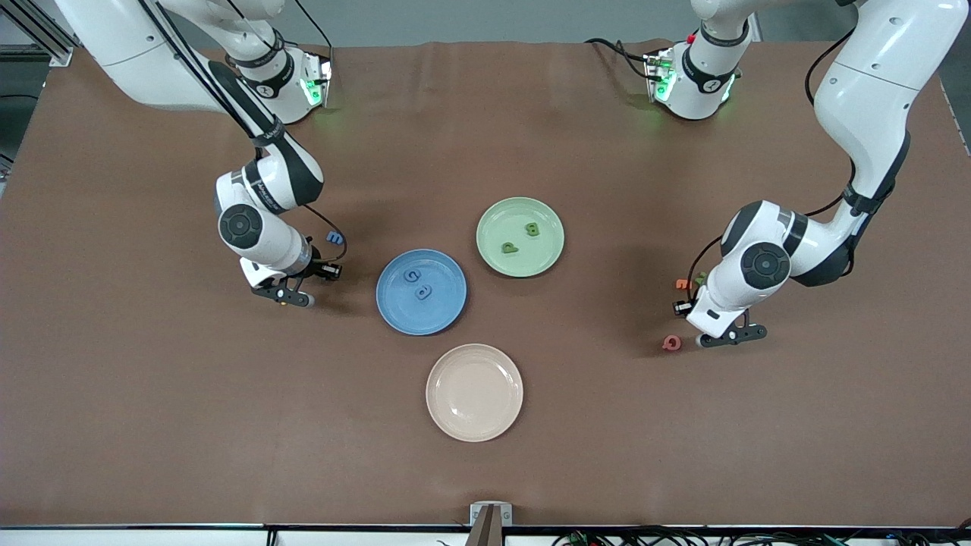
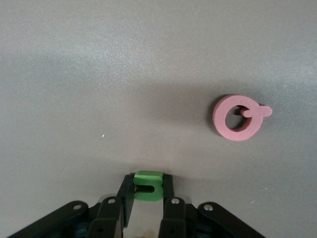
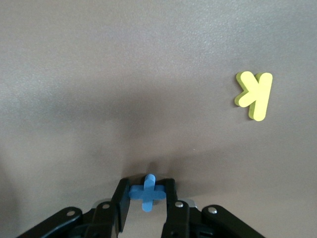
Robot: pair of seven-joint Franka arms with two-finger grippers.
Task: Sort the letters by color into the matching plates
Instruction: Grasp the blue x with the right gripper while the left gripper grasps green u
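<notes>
Brown matte covering is stretching across the whole bench point(image 1: 531, 455), with three plates grouped near its middle. Two blue letters are already lying in the blue plate point(image 1: 394, 311), and two green letters are lying in the green plate point(image 1: 497, 262); the cream plate point(image 1: 474, 392), nearest the front camera, is holding nothing. Judging by that, the sort is looking about half done, with each arm now working on another piece.

Toward the right arm's end of the bench, the right gripper point(image 3: 147, 198) is sitting low at the surface, its fingers closing narrowly on a blue cross-shaped letter point(image 3: 147, 192). That piece is sitting flat between the fingers, one bar running from finger to finger and the other pointing away from the wrist. Another blue letter point(image 1: 334, 238) is waiting on the bench just beside that arm, and a yellow k point(image 3: 254, 95) is lying flat nearby.

Toward the left arm's end, the left gripper point(image 2: 147, 201) is likewise down at the bench, fingers narrowing onto a green letter point(image 2: 148, 185), a blocky S-like shape that is sitting squarely between them, its long axis pointing out from the wrist. Whether either piece is lifted off the bench yet, I cannot tell. A pink ring-shaped letter point(image 2: 238, 118) is lying near it, and an orange letter point(image 1: 682, 284) is resting beside the arm, with a small green piece point(image 1: 699, 278) partly hidden next to it.
</notes>
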